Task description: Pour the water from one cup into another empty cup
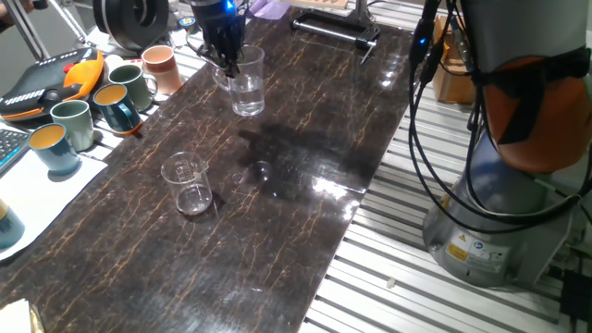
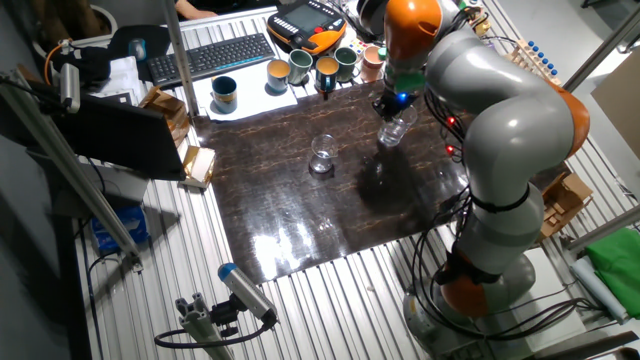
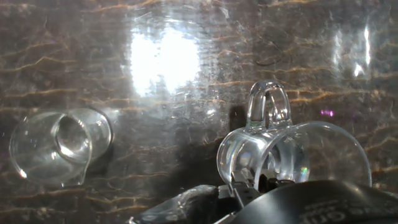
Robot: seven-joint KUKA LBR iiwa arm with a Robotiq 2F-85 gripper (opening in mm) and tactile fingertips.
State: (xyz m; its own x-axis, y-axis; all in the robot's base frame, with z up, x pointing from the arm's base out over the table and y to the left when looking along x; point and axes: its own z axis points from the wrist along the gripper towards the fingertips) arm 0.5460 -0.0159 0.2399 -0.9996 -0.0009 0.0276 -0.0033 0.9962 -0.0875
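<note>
Standing upright above the dark desk (image 1: pixel 305 139), the taller tumbler (image 1: pixel 246 85) is clamped at its rim by the fingers (image 1: pixel 225 61); the shorter empty glass (image 1: pixel 188 185) stands well apart, toward the mugs' (image 1: pixel 102 106) side.

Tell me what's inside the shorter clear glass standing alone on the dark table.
Nothing shows inside the shorter glass: through its clear wall only the dark table appears. A thin film of water could not be ruled out. The hand is at the taller tumbler.
</note>
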